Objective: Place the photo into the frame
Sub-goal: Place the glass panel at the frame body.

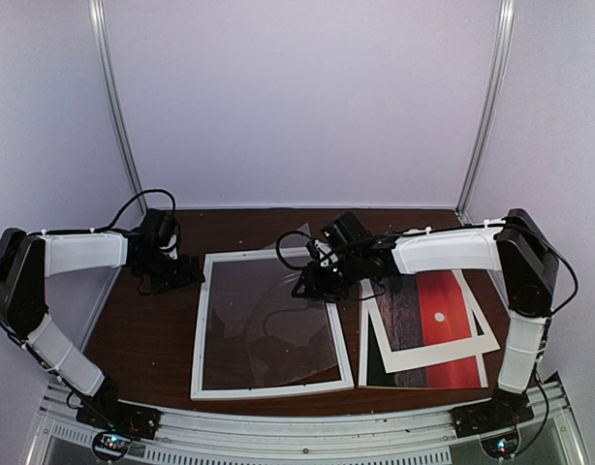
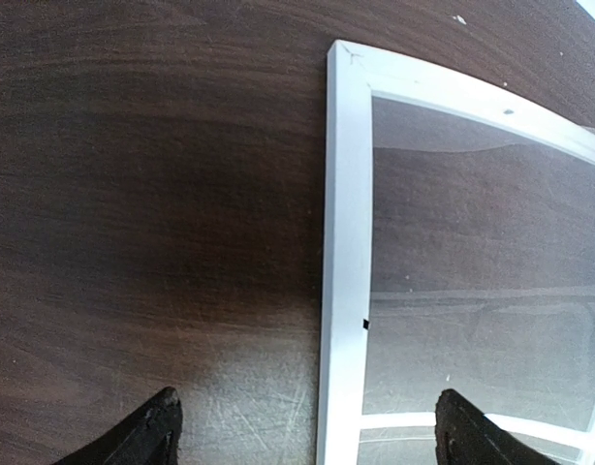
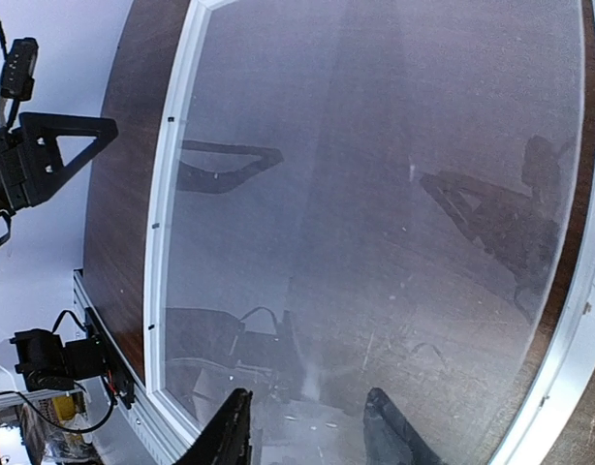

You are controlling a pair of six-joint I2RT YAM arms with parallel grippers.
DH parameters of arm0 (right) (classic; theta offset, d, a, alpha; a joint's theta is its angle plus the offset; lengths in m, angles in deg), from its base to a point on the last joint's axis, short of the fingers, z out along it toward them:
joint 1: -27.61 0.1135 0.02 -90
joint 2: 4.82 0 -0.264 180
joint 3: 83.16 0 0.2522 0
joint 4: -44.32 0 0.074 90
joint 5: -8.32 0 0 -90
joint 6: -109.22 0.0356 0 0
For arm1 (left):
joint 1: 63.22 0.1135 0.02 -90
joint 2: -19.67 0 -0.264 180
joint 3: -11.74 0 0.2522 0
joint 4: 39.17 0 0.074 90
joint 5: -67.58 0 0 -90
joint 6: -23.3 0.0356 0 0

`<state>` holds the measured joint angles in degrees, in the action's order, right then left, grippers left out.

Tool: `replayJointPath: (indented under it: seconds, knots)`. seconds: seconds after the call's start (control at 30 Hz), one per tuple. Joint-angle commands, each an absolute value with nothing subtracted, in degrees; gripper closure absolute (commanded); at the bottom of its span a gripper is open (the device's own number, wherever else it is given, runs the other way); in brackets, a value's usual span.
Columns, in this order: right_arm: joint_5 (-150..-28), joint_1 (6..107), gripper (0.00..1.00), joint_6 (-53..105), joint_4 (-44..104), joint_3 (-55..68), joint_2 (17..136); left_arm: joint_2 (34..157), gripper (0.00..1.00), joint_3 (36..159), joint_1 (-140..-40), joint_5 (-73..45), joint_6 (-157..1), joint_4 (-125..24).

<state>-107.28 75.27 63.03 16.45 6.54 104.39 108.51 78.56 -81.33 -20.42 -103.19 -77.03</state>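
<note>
The white frame (image 1: 203,329) lies flat at the table's middle left, with a clear sheet (image 1: 268,320) over its opening. The sheet's far right corner looks lifted. The photo (image 1: 451,295), red sky with a white sun, lies to the frame's right, partly under a tilted white mat (image 1: 433,356). My left gripper (image 1: 176,271) is open over the frame's far left corner, and its jaws straddle the left rail (image 2: 346,242). My right gripper (image 1: 312,281) is at the far right corner, above the hazy sheet (image 3: 375,194), with its jaws apart (image 3: 312,436) and nothing between them.
A metal rail (image 1: 307,426) runs along the near table edge by the arm bases. White walls with corner posts (image 1: 118,116) close in the back and sides. The left arm's gripper (image 3: 46,155) shows beyond the frame's rail (image 3: 167,194) in the right wrist view.
</note>
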Motion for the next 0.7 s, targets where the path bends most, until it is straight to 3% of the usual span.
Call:
replayJointPath:
  seconds: [0.0, 0.67]
  knots:
    - [-104.54, 75.60, 0.59, 61.91, 13.18, 8.92, 105.71, 109.18, 0.09, 79.64, -81.68, -19.96, -102.30, -76.18]
    - [-101.28, 75.34, 0.52, 60.69, 5.58, 10.92, 107.60, 109.69, 0.09, 79.42, -81.92, -19.85, -102.30, -75.87]
